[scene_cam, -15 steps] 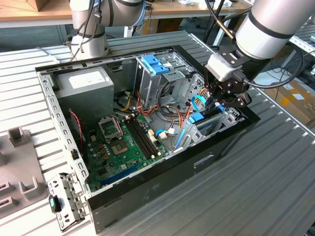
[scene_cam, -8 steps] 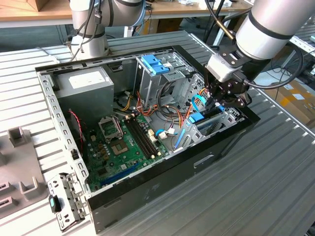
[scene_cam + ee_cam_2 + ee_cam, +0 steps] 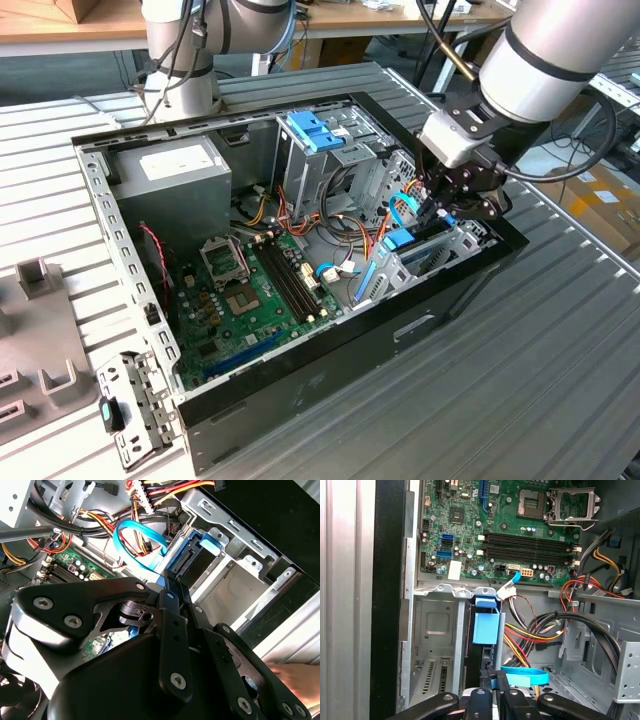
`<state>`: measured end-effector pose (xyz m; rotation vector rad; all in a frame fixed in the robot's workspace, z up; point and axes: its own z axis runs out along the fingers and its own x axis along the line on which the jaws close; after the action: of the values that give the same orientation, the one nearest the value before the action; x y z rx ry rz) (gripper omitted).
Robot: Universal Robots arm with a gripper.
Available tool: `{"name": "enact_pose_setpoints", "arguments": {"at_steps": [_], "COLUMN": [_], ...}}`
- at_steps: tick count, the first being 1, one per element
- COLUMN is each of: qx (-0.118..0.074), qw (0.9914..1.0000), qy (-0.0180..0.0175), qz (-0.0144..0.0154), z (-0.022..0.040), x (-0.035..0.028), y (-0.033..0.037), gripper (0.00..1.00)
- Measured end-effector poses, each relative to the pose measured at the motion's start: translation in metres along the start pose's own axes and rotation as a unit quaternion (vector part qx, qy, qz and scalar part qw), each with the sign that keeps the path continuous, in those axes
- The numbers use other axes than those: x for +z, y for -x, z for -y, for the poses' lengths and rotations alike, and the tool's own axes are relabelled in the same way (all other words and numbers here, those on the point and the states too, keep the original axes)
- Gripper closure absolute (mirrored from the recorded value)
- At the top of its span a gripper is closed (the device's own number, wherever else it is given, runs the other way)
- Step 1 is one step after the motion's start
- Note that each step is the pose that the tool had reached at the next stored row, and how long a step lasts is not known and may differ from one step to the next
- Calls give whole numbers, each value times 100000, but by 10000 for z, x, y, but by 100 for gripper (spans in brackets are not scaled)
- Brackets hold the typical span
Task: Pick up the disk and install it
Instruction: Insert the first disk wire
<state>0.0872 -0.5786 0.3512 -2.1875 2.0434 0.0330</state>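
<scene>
The gripper (image 3: 493, 677) is shut against the top of the disk (image 3: 485, 626), which stands on edge, partly down in the drive cage (image 3: 434, 630) at the corner of the computer case (image 3: 300, 390). So pickup's done, but it doesn't look fully seated, so install isn't finished I'd say

I see a green circuit board (image 3: 470, 530) inside the black case (image 3: 330, 375), a grey power box (image 3: 185, 195) with a white sticker (image 3: 172, 160), a bright blue flat cable (image 3: 135, 535), light-blue plastic on the disk (image 3: 486, 626), a black end effector (image 3: 435, 210) and a ribbed grey counter (image 3: 520, 400).
</scene>
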Motion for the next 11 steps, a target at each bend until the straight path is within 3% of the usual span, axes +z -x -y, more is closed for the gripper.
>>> {"name": "enact_pose_setpoints", "arguments": {"at_steps": [11], "qx": [-3], "qw": [100000], "qy": [2], "qz": [-11], "z": [2], "x": [25], "y": [-4], "gripper": [84]}}
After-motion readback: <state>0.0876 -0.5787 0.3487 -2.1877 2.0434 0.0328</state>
